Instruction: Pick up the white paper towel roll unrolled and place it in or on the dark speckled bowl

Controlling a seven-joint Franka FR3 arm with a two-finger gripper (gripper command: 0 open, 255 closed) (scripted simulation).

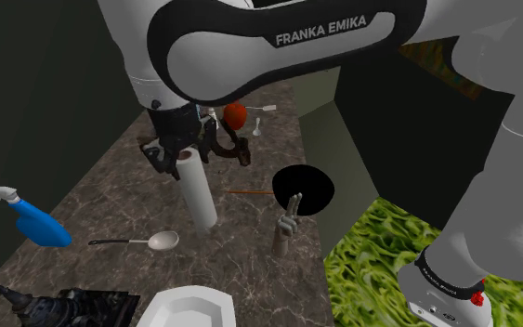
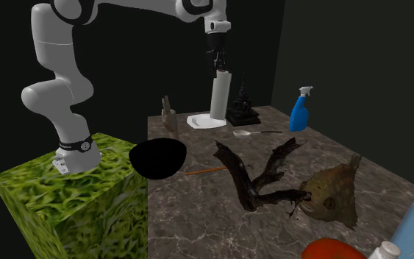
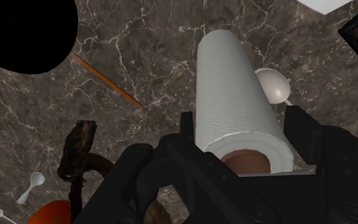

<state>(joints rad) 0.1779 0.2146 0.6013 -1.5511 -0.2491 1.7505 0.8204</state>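
Taken from the shoulder view's left, a bottle and a spoon are found well to the left of the bowl, off any path between roll and bowl. The roll is stood upright nearer the bowl on that same side. A pencil is laid between the two, its tip near the bowl's rim.

The tool is set straight down over the roll's upper end. This is judged to suit a tall cylinder, which is best taken by its sides near the top and carried upright. In the wrist view the fingers are seen pressed against opposite sides of the roll, so the tool is judged to be closed upon it and holding it. The bowl's mouth is left free, so a lift and a short carry over the pencil are judged to be called for.

Whether the roll's foot is off the bench cannot be told. In the second exterior view that foot is seen against a white dish, and contact cannot be settled. The bowl is drawn flat black, so no depth or speckle can be made out. In the shoulder view the tool is overhung by the arm, and its outline is hard to part from a dark branch beyond.
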